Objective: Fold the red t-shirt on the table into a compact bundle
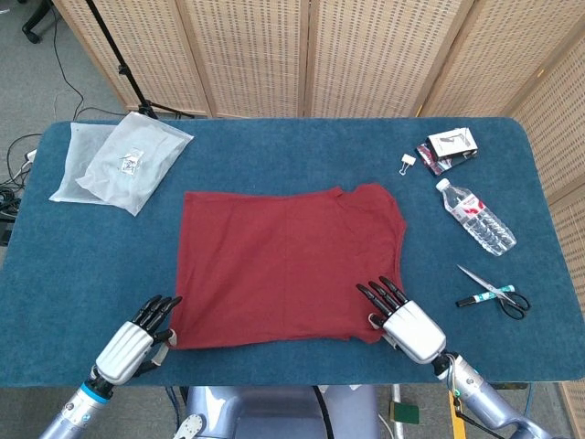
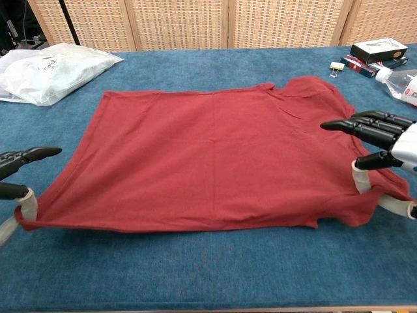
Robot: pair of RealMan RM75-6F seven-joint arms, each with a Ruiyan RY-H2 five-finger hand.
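Note:
The red t-shirt [image 1: 283, 265] [image 2: 215, 156] lies spread flat on the blue table, collar end toward the right. My left hand [image 1: 132, 338] [image 2: 16, 182] is at its near left corner, and the cloth there is lifted off the table between thumb and a finger. At the near right corner my right hand [image 1: 402, 320] [image 2: 384, 150] pinches the hem the same way, with its other fingers stretched out over the cloth. Both near corners are raised a little; the far edge rests on the table.
A clear plastic bag [image 1: 123, 160] [image 2: 52, 68] lies at the far left. Far right hold a binder clip [image 1: 407, 164], a small box [image 1: 450, 146] and a water bottle [image 1: 475, 217]. Scissors [image 1: 494, 295] lie right of my right hand. The table's near edge [image 1: 274, 375] is close.

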